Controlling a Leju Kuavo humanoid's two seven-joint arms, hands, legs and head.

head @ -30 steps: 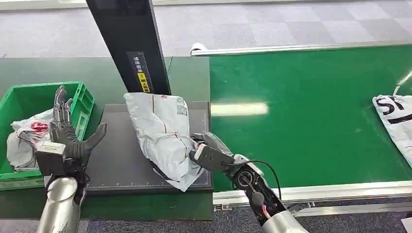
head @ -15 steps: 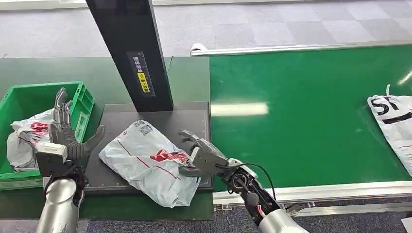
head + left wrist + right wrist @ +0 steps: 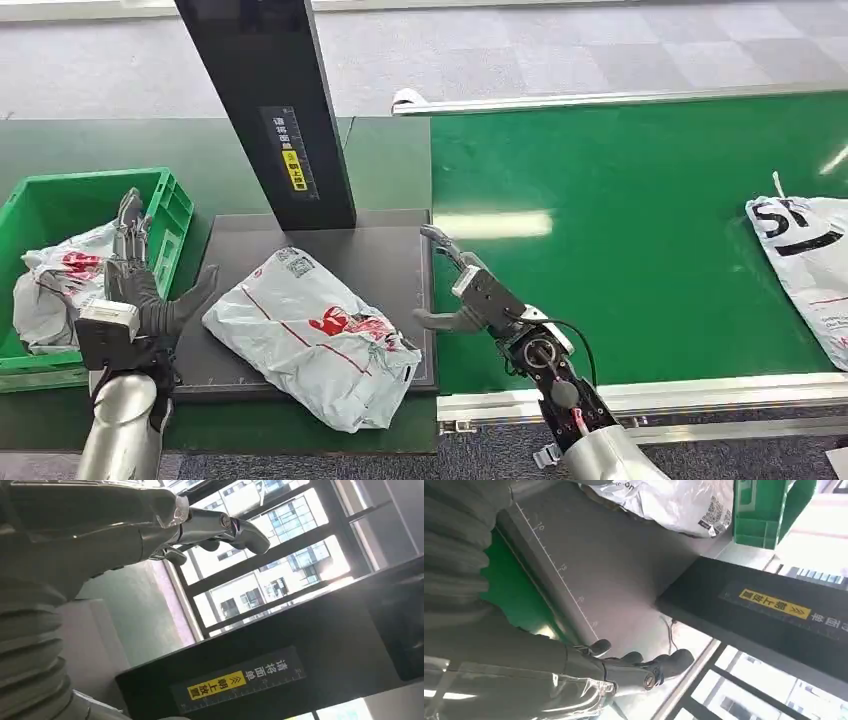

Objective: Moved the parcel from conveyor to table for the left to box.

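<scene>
parcel (image 3: 315, 335) with red print lies flat on table (image 3: 390, 255).

We are at a parcel-sorting station. A green conveyor (image 3: 640, 250) runs beside a dark table (image 3: 330, 260), with a green crate (image 3: 175, 215) holding bagged parcels.

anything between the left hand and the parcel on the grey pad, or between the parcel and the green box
Nothing visible blocks either path. The left hand hovers open beside the parcel with bare grey pad between them. The green box is just beyond that hand, already holding another bag, with its near wall to clear.
</scene>
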